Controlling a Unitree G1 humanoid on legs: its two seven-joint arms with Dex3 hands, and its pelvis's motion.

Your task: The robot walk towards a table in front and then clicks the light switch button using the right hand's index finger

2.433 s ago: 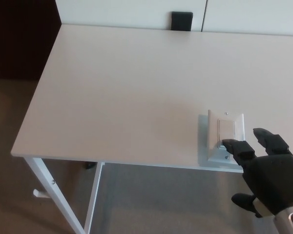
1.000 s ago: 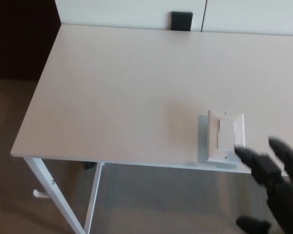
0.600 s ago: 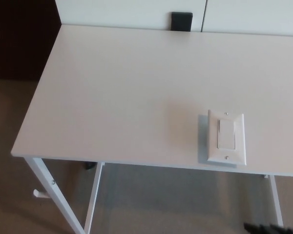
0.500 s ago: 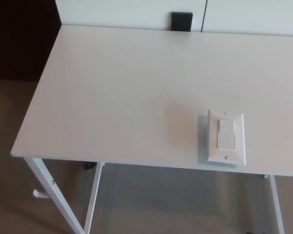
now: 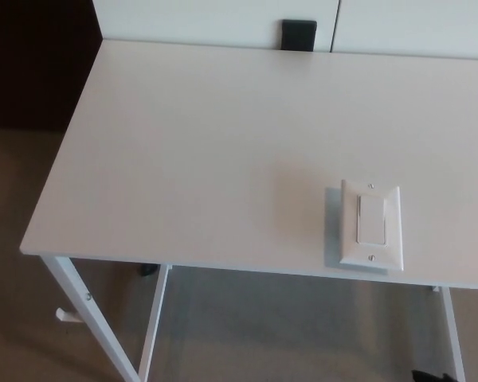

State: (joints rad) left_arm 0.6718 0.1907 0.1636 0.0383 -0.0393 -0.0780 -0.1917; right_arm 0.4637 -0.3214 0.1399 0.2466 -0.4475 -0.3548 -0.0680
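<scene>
Pale laminate covers the table point(image 5: 191, 151), which fills most of the head view, so the walk up to it looks finished. At its far edge a small black block point(image 5: 299, 34) stands against the white wall panels. The light switch point(image 5: 371, 225) lies flat near the table's front edge, toward the right, with nothing touching its rocker. Only a dark sliver of the right hand shows at the bottom right corner; the left hand is not visible, so their state cannot be told. Whether the click is made cannot be judged here
</scene>
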